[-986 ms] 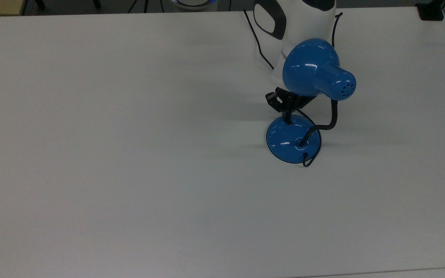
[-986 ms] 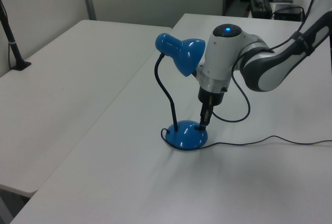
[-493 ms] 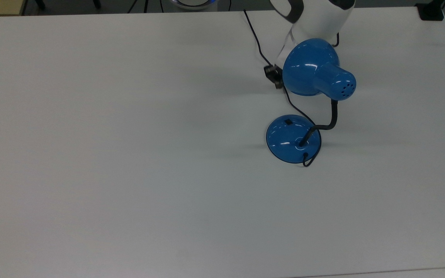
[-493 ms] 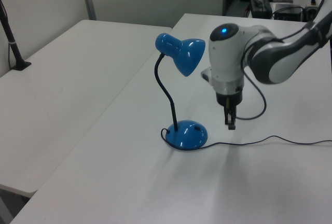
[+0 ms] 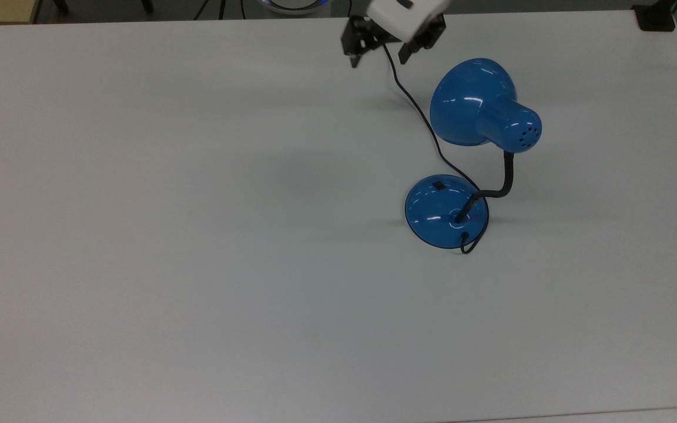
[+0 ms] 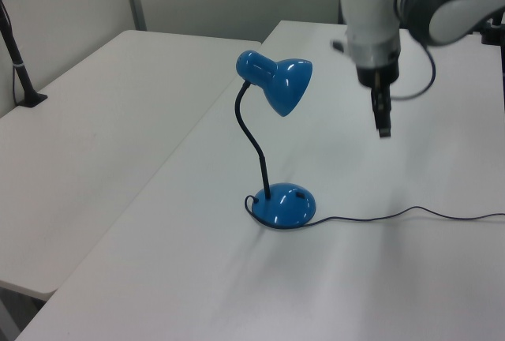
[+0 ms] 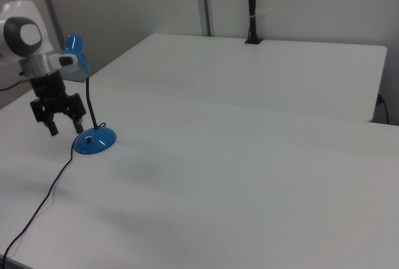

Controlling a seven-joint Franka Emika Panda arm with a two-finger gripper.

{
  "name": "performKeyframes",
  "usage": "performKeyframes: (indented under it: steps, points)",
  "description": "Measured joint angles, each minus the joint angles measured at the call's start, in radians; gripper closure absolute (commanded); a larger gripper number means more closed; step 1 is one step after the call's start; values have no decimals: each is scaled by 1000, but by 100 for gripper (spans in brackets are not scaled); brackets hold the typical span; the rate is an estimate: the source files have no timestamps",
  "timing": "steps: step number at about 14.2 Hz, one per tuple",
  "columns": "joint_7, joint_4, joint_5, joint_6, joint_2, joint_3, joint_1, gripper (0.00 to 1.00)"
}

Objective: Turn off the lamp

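The lamp stands on the white table (image 5: 197,235), with its glossy blue shade (image 5: 471,103) on a black bendy neck (image 5: 506,176) above the round blue base (image 5: 441,214). A small black switch (image 5: 438,185) sits on the base's far side in the top view. My gripper (image 5: 377,57) hangs open and empty near the table's far edge, well away from the base and above the black cord (image 5: 418,111). In the left view the gripper (image 6: 383,124) is raised to the right of the shade (image 6: 278,80). In the right view the gripper (image 7: 65,126) hovers left of the base (image 7: 95,141).
The black cord (image 6: 394,215) trails across the table from the base. A second white table (image 6: 95,120) adjoins at the left view's left, with a black clamped post (image 6: 20,65). A black block (image 5: 656,17) sits at the top view's far right corner.
My gripper lifted off the switch on the base, rose and moved toward the top view's upper left. Its fingers went from together to spread apart. The lamp stayed put.
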Motion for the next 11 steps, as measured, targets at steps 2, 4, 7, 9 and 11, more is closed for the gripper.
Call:
performKeyframes:
  steps: [2,4,7,9,11]
  points:
    - [-6,30,1,-19,-40,-79,-10,0]
    - [-12,87,17,-25,-49,-169,-14,0]
    - [-37,156,37,-25,-49,-280,-20,0]
    - [-40,189,41,-25,-40,-317,-21,0]
    - [-40,227,62,-25,-21,-331,-28,0]
